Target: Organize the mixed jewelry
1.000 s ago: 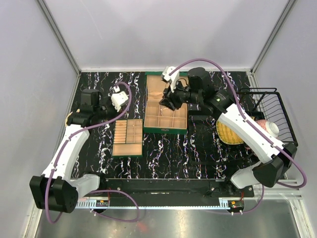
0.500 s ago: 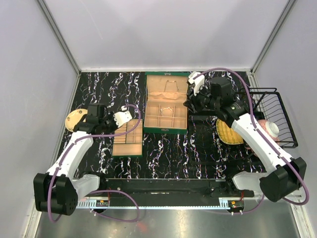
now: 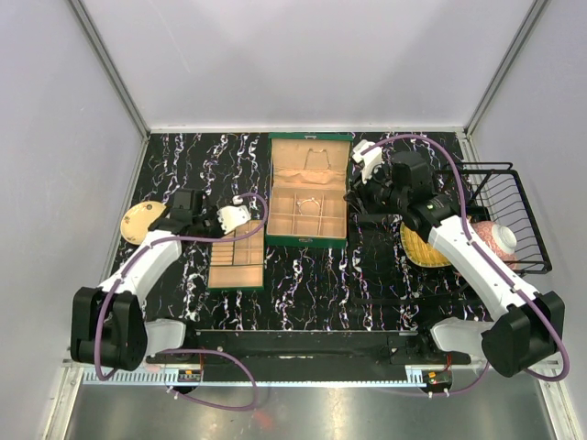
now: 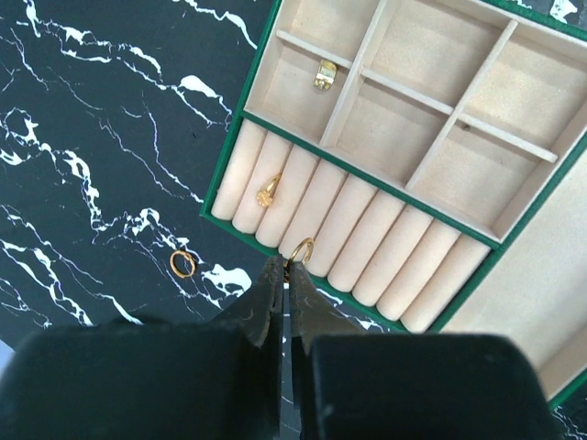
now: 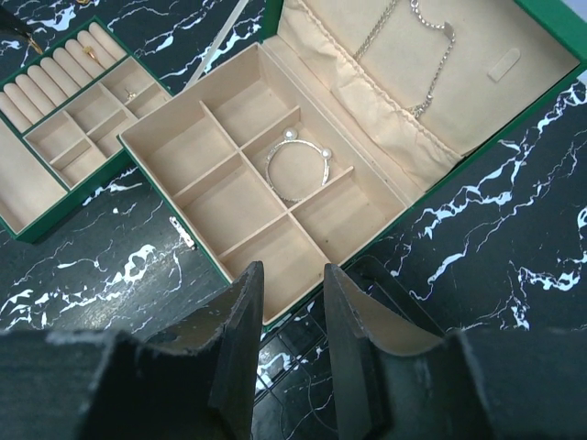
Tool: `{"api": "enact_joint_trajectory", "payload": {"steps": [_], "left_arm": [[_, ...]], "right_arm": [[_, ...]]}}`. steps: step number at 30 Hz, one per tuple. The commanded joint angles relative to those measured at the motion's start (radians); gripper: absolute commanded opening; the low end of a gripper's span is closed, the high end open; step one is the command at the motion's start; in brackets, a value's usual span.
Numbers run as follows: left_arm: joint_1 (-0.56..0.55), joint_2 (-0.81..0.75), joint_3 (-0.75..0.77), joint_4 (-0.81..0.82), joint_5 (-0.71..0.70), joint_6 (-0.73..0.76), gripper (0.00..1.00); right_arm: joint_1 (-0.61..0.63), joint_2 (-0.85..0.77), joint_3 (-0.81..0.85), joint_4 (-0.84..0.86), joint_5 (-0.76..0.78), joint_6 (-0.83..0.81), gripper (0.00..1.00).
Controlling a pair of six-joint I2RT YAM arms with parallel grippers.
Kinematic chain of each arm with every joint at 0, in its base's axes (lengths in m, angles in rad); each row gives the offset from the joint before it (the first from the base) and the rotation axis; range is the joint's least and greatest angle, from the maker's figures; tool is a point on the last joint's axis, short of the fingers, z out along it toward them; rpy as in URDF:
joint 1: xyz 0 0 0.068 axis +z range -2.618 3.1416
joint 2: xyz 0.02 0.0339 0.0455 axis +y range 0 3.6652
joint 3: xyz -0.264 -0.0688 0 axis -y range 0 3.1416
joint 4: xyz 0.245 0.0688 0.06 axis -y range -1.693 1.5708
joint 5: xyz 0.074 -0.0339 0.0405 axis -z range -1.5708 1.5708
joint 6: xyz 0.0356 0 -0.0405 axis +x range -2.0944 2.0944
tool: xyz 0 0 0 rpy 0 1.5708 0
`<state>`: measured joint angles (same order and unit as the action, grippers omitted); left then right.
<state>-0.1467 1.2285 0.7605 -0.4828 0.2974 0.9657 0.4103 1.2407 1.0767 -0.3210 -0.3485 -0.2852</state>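
– Where does the overhead camera sit?
– High, behind the near edge, both arm bases at the bottom. It looks down over the whole table [image 3: 312,275], far from everything.
– And the left wrist?
– Very close, facing down at a slant. The left gripper [image 4: 286,268], a gold ring [image 4: 301,249] at its tip, fills the lower edge above the tan tray [image 4: 431,55].
– The right wrist?
– Farther back, tilted. It looks past the right gripper [image 5: 293,270] across the open green box [image 5: 211,206].
– Any overlap?
– The tray's roll end shows in that view's upper left corner too. The overhead view takes in both box and tray.
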Motion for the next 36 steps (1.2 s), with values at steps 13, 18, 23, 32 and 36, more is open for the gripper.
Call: {"api": "enact_joint_trajectory", "payload": {"steps": [13,18,23,32,36], "left_arm": [[-0.04,0.126,-0.004,0.135,-0.079,0.028,0.0],[-0.042,0.129,-0.013,0.138,-0.076,0.037,0.0],[-0.044,0.131,-0.024,0.138,-0.08,0.047,0.0],[-0.044,0.161,-0.046,0.164,-0.087,0.051,0.0],[-0.045,0.178,-0.046,0.177,-0.089,0.053,0.0]], "right_arm": [[-0.008,-0.02,0.005,0.062,-0.004,-0.016,0.39],[-0.007,-0.017,-0.001,0.065,-0.003,-0.016,0.38],[-0.007,-0.017,-0.004,0.066,0.0,-0.017,0.38],[-0.007,-0.023,-0.011,0.071,0.003,-0.017,0.39],[-0.007,-0.024,-0.014,0.069,0.0,-0.017,0.39]]}}
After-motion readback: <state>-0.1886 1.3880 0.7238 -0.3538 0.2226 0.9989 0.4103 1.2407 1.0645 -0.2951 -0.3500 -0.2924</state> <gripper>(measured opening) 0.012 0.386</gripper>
